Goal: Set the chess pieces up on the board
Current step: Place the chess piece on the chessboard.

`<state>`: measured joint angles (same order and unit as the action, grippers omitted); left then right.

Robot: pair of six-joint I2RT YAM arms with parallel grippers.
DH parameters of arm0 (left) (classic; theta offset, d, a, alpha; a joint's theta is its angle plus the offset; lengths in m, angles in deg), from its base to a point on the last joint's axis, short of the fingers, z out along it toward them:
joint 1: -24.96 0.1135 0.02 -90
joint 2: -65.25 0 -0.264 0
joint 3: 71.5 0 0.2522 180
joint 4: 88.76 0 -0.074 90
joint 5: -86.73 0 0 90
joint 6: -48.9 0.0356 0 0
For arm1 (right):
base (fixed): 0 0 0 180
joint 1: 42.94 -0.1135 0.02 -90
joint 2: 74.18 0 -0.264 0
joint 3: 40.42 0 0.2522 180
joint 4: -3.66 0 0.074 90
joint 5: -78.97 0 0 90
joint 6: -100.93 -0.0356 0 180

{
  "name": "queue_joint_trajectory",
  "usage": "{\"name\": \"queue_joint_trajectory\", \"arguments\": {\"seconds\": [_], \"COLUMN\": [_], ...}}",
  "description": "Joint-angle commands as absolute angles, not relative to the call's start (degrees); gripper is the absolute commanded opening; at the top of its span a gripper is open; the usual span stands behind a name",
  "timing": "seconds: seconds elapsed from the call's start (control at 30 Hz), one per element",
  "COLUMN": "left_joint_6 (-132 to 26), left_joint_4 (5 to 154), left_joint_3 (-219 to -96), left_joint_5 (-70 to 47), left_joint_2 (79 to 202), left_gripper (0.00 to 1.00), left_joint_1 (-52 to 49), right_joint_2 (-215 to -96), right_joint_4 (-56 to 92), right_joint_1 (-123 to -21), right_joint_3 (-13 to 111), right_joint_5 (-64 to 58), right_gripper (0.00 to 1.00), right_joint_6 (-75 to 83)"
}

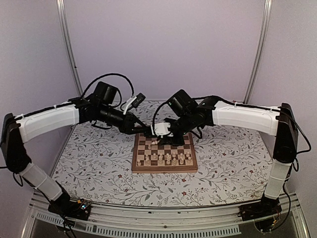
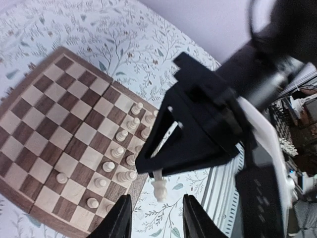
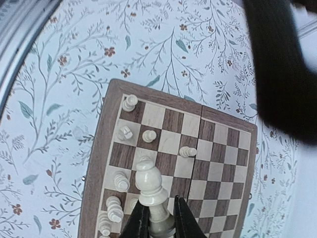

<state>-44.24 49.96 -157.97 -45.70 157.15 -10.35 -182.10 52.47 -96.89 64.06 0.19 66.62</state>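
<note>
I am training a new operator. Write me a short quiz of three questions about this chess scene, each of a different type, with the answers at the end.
1. True or false: the right gripper is holding a pale chess piece above the board.
2. Choose one. The left gripper is: A) open, B) shut on a piece, C) out of every view.
3. Fill the gap: the board lies on a table cover with a ____ pattern.

Key: 1 true; 2 A; 3 floral.

Floral-covered table (image 1: 89,171) (wooden board (image 1: 163,169) at its centre)
</note>
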Motion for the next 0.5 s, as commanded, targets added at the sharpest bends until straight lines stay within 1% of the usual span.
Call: {"name": "queue_joint_trajectory", "arguments": {"seconds": [0.0, 0.1, 0.13, 0.23, 0.3, 0.47], "left_joint_6": [-45.56, -38.53, -37.21, -36.81, -37.16, -38.53], "left_joint_4": [72.81, 87.73, 91.52, 93.50, 92.88, 93.85], "left_joint_3": [-146.35, -137.71, -134.69, -134.28, -135.57, -137.41], "left_joint_5": [-32.14, -21.33, -19.70, -21.81, -24.17, -25.80], "left_joint_2": [144.06, 136.53, 134.24, 134.67, 136.51, 140.24], "left_gripper": [0.39, 0.40, 0.42, 0.45, 0.46, 0.47], "left_joint_1": [-12.78, -19.23, -20.41, -20.73, -21.08, -21.97], "right_joint_2": [-178.29, -178.96, -179.17, -180.40, -181.12, -182.14], "right_joint_4": [53.93, 54.55, 54.76, 54.80, 54.86, 54.77], "right_joint_1": [-89.80, -85.90, -84.55, -81.99, -81.40, -81.30], "right_joint_3": [66.25, 67.36, 67.72, 68.46, 68.68, 68.70], "right_joint_5": [22.89, 35.88, 40.64, 50.95, 54.35, 56.30], "right_gripper": [0.07, 0.08, 0.08, 0.08, 0.08, 0.09], "right_joint_6": [54.94, 50.23, 48.26, 43.85, 42.24, 41.36]}}
